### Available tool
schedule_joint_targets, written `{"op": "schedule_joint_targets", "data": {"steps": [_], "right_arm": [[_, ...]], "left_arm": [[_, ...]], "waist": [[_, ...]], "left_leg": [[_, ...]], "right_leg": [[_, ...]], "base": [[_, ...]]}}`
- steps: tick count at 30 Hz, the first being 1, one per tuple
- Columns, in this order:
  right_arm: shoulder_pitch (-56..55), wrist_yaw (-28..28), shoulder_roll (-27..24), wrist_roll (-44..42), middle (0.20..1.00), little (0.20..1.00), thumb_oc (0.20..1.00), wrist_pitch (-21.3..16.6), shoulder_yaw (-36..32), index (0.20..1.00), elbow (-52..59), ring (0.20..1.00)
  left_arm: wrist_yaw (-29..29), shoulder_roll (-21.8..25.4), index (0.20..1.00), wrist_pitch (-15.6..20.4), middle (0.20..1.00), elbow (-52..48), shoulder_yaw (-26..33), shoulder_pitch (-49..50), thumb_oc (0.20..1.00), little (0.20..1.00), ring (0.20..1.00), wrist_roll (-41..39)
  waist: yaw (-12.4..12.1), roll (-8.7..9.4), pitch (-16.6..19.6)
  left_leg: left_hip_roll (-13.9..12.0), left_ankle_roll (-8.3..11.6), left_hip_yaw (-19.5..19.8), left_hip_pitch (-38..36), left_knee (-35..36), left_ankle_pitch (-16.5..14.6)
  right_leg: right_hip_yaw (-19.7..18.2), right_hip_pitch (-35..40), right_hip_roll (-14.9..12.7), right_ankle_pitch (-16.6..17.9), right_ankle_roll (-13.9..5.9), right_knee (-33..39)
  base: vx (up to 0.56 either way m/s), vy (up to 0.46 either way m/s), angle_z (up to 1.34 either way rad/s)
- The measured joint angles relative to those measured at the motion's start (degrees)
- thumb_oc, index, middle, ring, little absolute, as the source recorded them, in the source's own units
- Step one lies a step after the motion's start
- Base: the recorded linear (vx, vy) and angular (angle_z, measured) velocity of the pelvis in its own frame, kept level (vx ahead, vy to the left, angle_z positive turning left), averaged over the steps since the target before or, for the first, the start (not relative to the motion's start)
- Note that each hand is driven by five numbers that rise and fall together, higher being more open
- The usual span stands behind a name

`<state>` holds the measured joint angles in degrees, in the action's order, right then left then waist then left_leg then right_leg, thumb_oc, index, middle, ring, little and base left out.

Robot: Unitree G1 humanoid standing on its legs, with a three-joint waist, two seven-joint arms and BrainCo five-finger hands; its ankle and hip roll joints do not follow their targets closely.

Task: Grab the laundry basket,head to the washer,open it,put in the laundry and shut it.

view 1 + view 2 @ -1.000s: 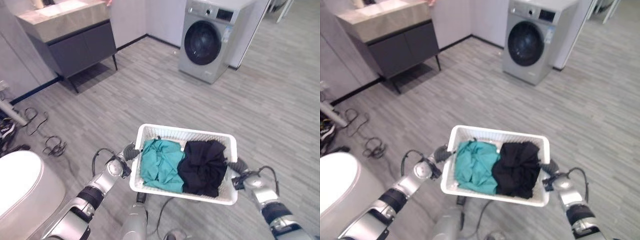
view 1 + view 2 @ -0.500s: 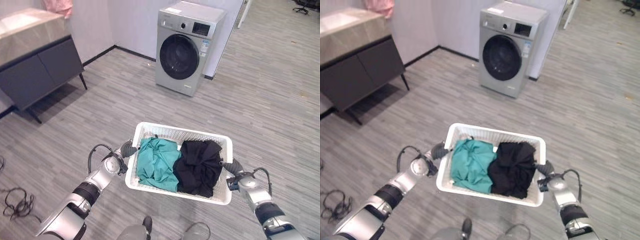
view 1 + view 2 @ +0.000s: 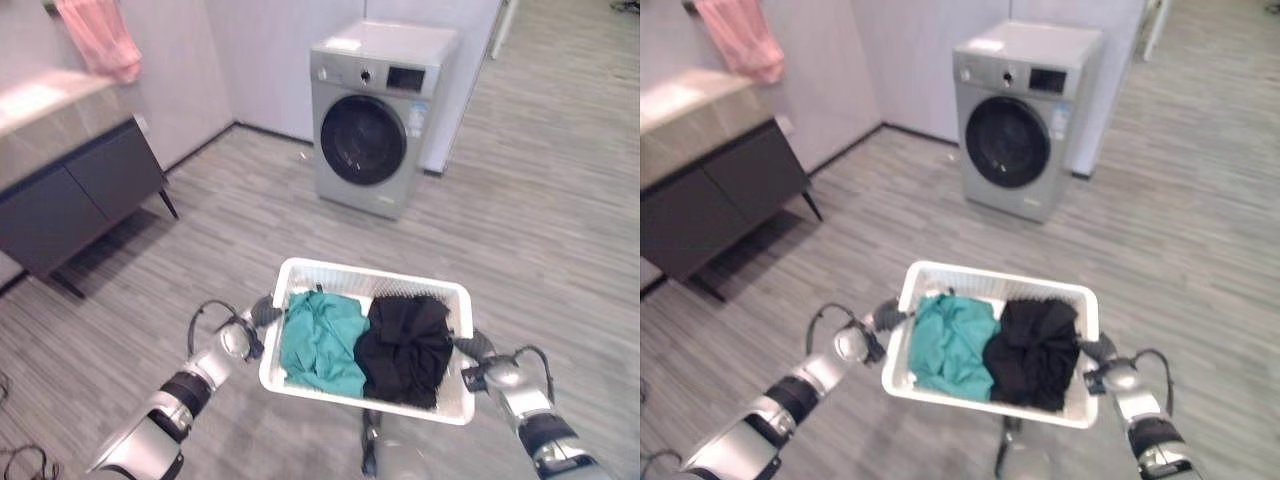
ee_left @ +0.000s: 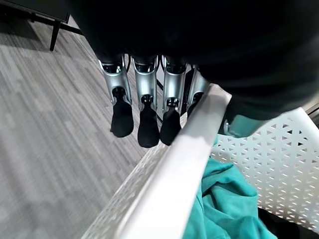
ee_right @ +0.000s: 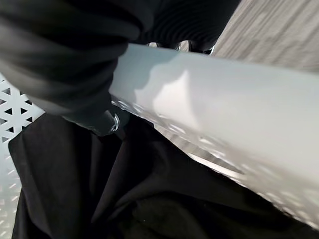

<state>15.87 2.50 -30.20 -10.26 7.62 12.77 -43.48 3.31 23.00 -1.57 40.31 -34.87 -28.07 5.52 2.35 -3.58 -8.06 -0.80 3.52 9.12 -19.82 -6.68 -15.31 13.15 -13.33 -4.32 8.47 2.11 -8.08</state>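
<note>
Grey plank floor, one washer (image 3: 372, 130) straight ahead of one white laundry basket (image 3: 372, 280), door shut. Basket's long axis runs crosswise to washer. My left hand (image 3: 262, 313) curls on its left rim, my right hand (image 3: 474, 348) clamps its right rim. Inside: one teal garment (image 3: 322, 340), one black garment (image 3: 408, 346).

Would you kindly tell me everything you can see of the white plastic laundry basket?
The white plastic laundry basket is rectangular, with perforated lattice walls and a smooth rolled rim. It is carried level above the grey wood-look floor, facing the closed silver washing machine. The left hand grips its left rim and the right hand its right rim. Inside lie a crumpled teal garment on the left and a black garment on the right, touching.
</note>
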Motion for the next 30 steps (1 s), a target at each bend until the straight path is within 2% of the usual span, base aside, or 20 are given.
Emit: {"op": "schedule_joint_targets", "data": {"steps": [1, 2, 3, 4, 6, 7, 8, 10, 11, 12, 14, 15, 19, 20, 23, 24, 25, 28, 29, 30], "right_arm": [[0.77, -0.15, -0.56, -0.02, 0.200, 0.200, 0.200, 0.03, 0.31, 0.200, 0.06, 0.200], [0.91, -0.12, -0.56, -0.05, 0.200, 0.200, 0.200, 0.02, 0.37, 0.200, 0.20, 0.200], [0.75, -0.02, -0.56, -0.20, 0.200, 0.200, 0.200, -0.02, 0.37, 0.200, 0.66, 0.200], [0.63, 0.03, -0.41, -0.21, 0.200, 0.200, 0.200, -0.03, 0.40, 0.200, 0.95, 0.200], [0.76, 0.86, 0.00, -0.25, 0.200, 0.200, 0.200, -0.11, 0.38, 0.200, 2.06, 0.200], [0.85, 1.29, -0.08, -1.10, 0.200, 0.200, 0.200, -0.16, -0.15, 0.200, 2.70, 0.200], [1.05, 1.36, 0.29, -1.25, 0.200, 0.200, 0.200, -0.17, -0.06, 0.200, 2.62, 0.200], [0.73, 1.55, 0.69, -1.35, 0.200, 0.200, 0.200, -0.15, -0.13, 0.200, 2.57, 0.200], [0.95, 1.67, 0.74, -1.35, 0.200, 0.200, 0.200, -0.12, -0.03, 0.200, 2.56, 0.200], [1.17, 1.55, 0.94, -1.32, 0.200, 0.200, 0.200, -0.13, 0.41, 0.200, 2.57, 0.200], [1.51, 1.63, 1.07, -1.30, 0.200, 0.200, 0.200, -0.12, 2.36, 0.200, 2.42, 0.200], [2.16, 1.63, 1.29, -1.30, 0.200, 0.200, 0.200, -0.12, 2.84, 0.200, 1.84, 0.200], [2.24, 1.53, 1.38, -1.30, 0.200, 0.200, 0.200, -0.13, 4.65, 0.200, 1.27, 0.200], [2.24, 1.45, 1.39, -1.30, 0.200, 0.200, 0.200, -0.13, 4.79, 0.200, 1.29, 0.200], [2.30, 1.31, 2.35, -1.30, 0.200, 0.200, 0.200, -0.14, 4.60, 0.200, 1.47, 0.200], [2.36, 1.19, 2.66, -1.28, 0.200, 0.200, 0.200, -0.18, 3.96, 0.200, 1.33, 0.200], [2.11, 1.18, 2.89, -1.29, 0.200, 0.200, 0.200, -0.21, 3.92, 0.200, 1.40, 0.200], [1.71, 1.19, 3.67, -1.34, 0.200, 0.200, 0.200, -0.90, 0.40, 0.200, 1.79, 0.200], [1.27, 1.18, 3.77, -1.39, 0.200, 0.200, 0.200, -1.54, 0.07, 0.200, 2.02, 0.200], [0.95, 1.18, 3.78, -1.41, 0.200, 0.200, 0.200, -1.63, -0.05, 0.200, 2.33, 0.200]], "left_arm": [[0.01, -0.94, 0.200, 0.06, 0.200, 1.65, 0.52, -0.27, 0.200, 0.200, 0.200, 0.14], [-0.02, -0.94, 0.200, 0.09, 0.200, 2.04, 0.63, -0.21, 0.200, 0.200, 0.200, 0.12], [-0.05, -1.07, 0.200, 0.16, 0.200, 2.18, 0.99, -0.13, 0.200, 0.200, 0.200, 0.10], [-0.02, -1.09, 0.200, 0.18, 0.200, 2.06, 1.61, 0.18, 0.200, 0.200, 0.200, 0.08], [0.02, -0.43, 0.200, 0.14, 0.200, 1.23, 2.52, 0.31, 0.200, 0.200, 0.200, -0.05], [0.06, -0.04, 0.200, 0.15, 0.200, -0.41, 3.20, -0.47, 0.200, 0.200, 0.200, -0.18], [-0.03, 0.72, 0.200, 0.07, 0.200, -0.96, 3.06, -0.33, 0.200, 0.200, 0.200, -0.23], [-0.38, 1.25, 0.200, 0.29, 0.200, -1.64, 2.99, -0.97, 0.200, 0.200, 0.200, -0.51], [-0.20, 1.50, 0.200, 0.14, 0.200, -1.63, 3.06, -0.74, 0.200, 0.200, 0.200, -0.57], [-0.43, 1.86, 0.200, 0.03, 0.200, -1.40, 3.04, 0.14, 0.200, 0.200, 0.200, -0.56], [-0.38, 2.71, 0.200, 0.51, 0.200, -1.46, 3.28, 0.78, 0.200, 0.200, 0.200, -0.66], [-0.18, 2.96, 0.200, 0.67, 0.200, -1.01, 3.32, 0.64, 0.200, 0.200, 0.200, -0.67], [-0.15, 3.51, 0.200, 0.86, 0.200, -0.87, 3.21, 1.38, 0.200, 0.200, 0.200, -0.90], [-0.15, 3.58, 0.200, 0.95, 0.200, -0.86, 3.21, 1.84, 0.200, 0.200, 0.200, -1.01], [-0.12, 4.81, 0.200, 1.26, 0.200, -1.27, 3.24, 2.18, 0.200, 0.200, 0.200, -1.05], [-0.16, 5.35, 0.200, 1.59, 0.200, -1.87, 3.20, 2.13, 0.200, 0.200, 0.200, -1.05], [-0.12, 5.70, 0.200, 1.81, 0.200, -2.42, 3.24, 2.07, 0.200, 0.200, 0.200, -1.06], [0.09, 5.83, 0.200, 2.40, 0.200, -3.16, 3.13, -0.70, 0.200, 0.200, 0.200, -1.05], [0.13, 5.92, 0.200, 2.43, 0.200, -3.18, 3.11, -1.75, 0.200, 0.200, 0.200, -1.04], [0.27, 5.92, 0.200, 2.49, 0.200, -3.35, 3.14, -1.86, 0.200, 0.200, 0.200, -1.05]], "waist": [[1.05, -0.38, -0.30], [1.45, -0.06, -0.43], [1.72, 0.53, -0.78], [1.31, 1.19, -0.83], [0.60, 2.58, -0.61], [-0.21, 5.07, -1.84], [-1.35, 6.16, -2.32], [-1.93, 8.37, -3.06], [-3.23, 8.61, -3.62], [-4.53, 7.93, -3.91], [-6.38, 5.86, -3.06], [-6.59, 4.53, -2.99], [-8.01, 5.21, -3.49], [-8.36, 4.37, -3.19], [-8.70, 5.65, -3.22], [-9.52, 5.72, -3.13], [-9.54, 6.75, -2.48], [-9.33, 6.67, -2.50], [-9.02, 6.49, -2.62], [-8.87, 6.33, -2.70]], "left_leg": [[-1.67, 3.73, -1.64, 2.76, -10.66, 3.49], [-2.10, 4.96, -2.59, 4.64, -16.69, 5.77], [-2.76, 5.15, -4.50, 7.93, -25.97, 10.21], [-3.70, 4.39, -6.72, 12.19, -35.27, 18.06], [-4.31, 4.10, -5.71, 19.98, -45.75, 18.93], [-3.52, 1.32, -5.34, 29.59, -54.39, 18.47], [-3.70, 0.60, -6.13, 33.73, -54.99, 17.58], [-4.11, -0.91, -8.56, 41.24, -50.79, 16.39], [-4.86, -1.18, -10.30, 43.10, -42.25, 16.42], [-4.75, -0.79, -11.14, 43.40, -35.50, 16.88], [-5.16, 0.90, -13.66, 42.34, -8.80, 18.16], [-5.31, 1.38, -13.99, 41.36, -0.05, 18.57], [-4.12, -0.06, -15.65, 37.44, 3.39, 18.40], [-4.20, -2.13, -15.62, 34.09, 5.59, 16.62], [-2.02, -6.59, -15.60, 28.69, 5.97, 25.58], [-0.88, -6.66, -15.45, 27.68, 5.37, 27.22], [0.96, -6.94, -16.00, 27.63, 4.08, 25.67], [5.06, -8.36, -14.02, 25.17, 4.04, 23.34], [6.21, -8.58, -12.32, 23.99, 4.65, 23.13], [6.95, -9.39, -10.98, 23.08, 5.09, 22.57]], "right_leg": [[1.42, 3.39, 1.38, -2.75, 1.24, -1.39], [1.54, 5.18, 1.94, -4.29, 1.59, -1.37], [1.84, 7.84, 2.96, -5.73, 2.34, -0.55], [1.52, 10.11, 4.13, -6.82, 2.99, 0.22], [1.06, 12.86, 5.24, -8.73, 5.20, 1.35], [0.17, 15.03, 5.40, -9.43, 5.82, 2.75], [-0.45, 16.52, 5.22, -9.70, 6.14, 3.64], [-1.43, 18.73, 5.10, -11.34, 6.20, 5.25], [-2.33, 20.36, 5.25, -11.16, 5.56, 5.90], [-3.75, 22.51, 5.81, -11.39, 5.17, 6.73], [-5.18, 28.59, 7.72, -13.17, 2.30, 11.48], [-6.37, 30.85, 8.43, -13.89, 1.49, 12.88], [-7.26, 36.38, 7.33, -16.44, -1.08, 12.88], [-8.74, 37.70, 7.54, -17.24, -2.22, 12.18], [-9.20, 38.12, 4.30, -19.79, -5.12, 3.76], [-9.32, 38.31, 3.05, -19.82, -6.23, 2.57], [-8.31, 38.54, 1.50, -18.97, -6.13, 1.43], [-8.74, 32.24, -1.88, -17.15, -8.85, -16.33], [-11.45, 26.78, -1.44, -15.04, -10.96, -28.02], [-12.91, 23.90, -0.72, -16.00, -11.14, -32.51]], "base": [[0.53, -0.374, -0.02], [0.36, -0.301, 0.20], [0.23, -0.221, -0.08], [0.21, -0.193, -0.25], [0.37, -0.299, -0.37], [0.41, -0.261, -0.40], [0.44, -0.172, -0.31], [0.25, -0.018, -0.20], [0.22, 0.033, -0.62], [0.48, 0.089, -0.91], [0.65, 0.141, -1.04], [0.56, 0.127, -0.81], [0.40, 0.118, -0.63], [0.38, 0.163, -0.51], [0.35, 0.193, -0.47], [0.21, 0.131, -0.27], [0.28, 0.230, 0.05], [0.24, 0.217, 0.49], [0.12, 0.116, 0.76], [0.25, 0.149, 0.90]]}}
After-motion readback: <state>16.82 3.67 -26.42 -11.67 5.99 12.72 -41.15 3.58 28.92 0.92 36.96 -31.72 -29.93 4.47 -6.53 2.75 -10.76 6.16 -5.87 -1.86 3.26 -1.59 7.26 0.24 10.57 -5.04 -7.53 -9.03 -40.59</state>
